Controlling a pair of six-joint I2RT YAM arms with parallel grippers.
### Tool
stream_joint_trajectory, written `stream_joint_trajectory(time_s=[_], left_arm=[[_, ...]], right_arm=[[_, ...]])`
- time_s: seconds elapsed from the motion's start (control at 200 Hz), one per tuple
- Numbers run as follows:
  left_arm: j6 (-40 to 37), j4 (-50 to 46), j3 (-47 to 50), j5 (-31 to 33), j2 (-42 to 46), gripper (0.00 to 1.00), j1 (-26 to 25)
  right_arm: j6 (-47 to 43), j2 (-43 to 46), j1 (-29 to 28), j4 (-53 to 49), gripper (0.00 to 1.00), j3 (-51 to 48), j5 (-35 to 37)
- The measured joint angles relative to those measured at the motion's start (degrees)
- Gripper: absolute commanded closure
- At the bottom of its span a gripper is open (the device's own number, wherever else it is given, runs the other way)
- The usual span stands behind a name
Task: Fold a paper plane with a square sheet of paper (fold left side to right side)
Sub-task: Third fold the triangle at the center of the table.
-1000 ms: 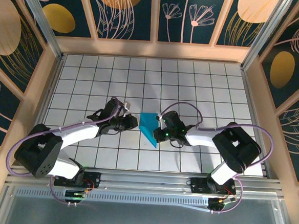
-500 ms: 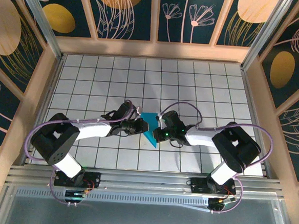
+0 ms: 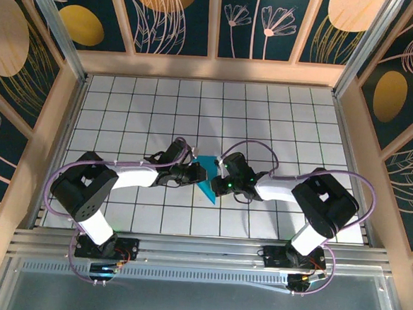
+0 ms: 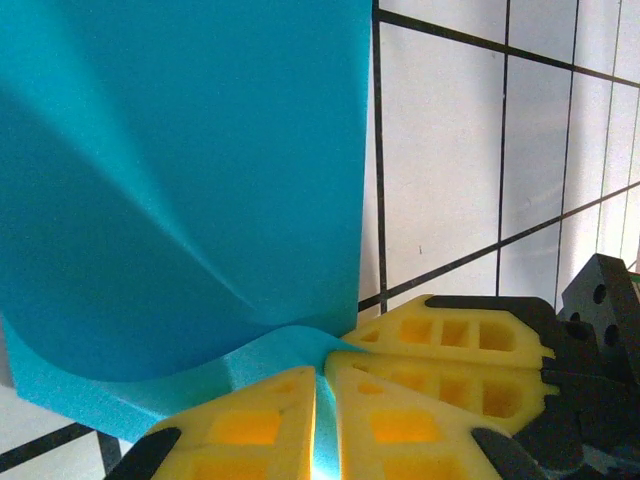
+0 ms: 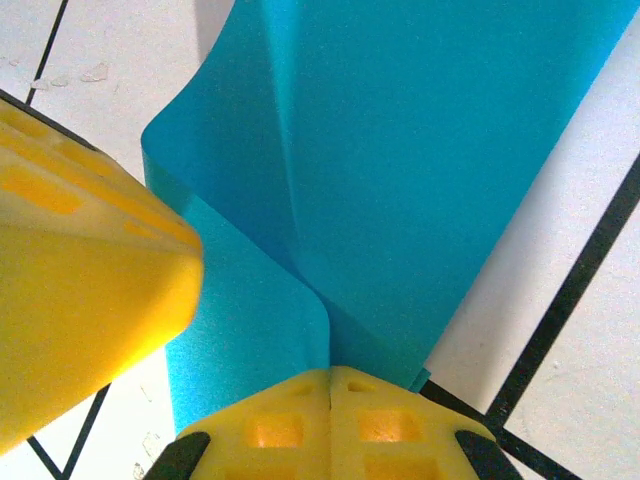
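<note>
Turquoise paper sheet (image 3: 207, 192), pinched by the right gripper at the middle of the tiled table (image 3: 280, 110).
The left gripper (image 4: 320, 365) is slightly open around a curled-up edge of the sheet. The right gripper (image 5: 328, 375) is clamped tight on a raised crease, its fingertips just beside the left's. Beyond them the sheet lies flat, one straight edge running just beside a black grid line. Bare white tiles spread on every side of the two arms.

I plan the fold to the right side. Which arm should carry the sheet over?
Probably left: the left fingers are around the curled left edge of the sheet, while the right fingers pinch its right side, anchoring it.
</note>
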State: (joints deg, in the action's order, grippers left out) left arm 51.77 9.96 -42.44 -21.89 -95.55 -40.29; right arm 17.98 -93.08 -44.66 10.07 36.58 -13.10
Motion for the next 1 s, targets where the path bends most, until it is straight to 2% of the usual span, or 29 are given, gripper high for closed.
stream_joint_trajectory(time_s=[0.996], left_arm=[[-0.7, -2.5, 1.8, 4.4, -0.6, 0.86, 0.0]], right_arm=[[0.0, -0.5, 0.0, 0.0, 1.0, 0.6, 0.0]])
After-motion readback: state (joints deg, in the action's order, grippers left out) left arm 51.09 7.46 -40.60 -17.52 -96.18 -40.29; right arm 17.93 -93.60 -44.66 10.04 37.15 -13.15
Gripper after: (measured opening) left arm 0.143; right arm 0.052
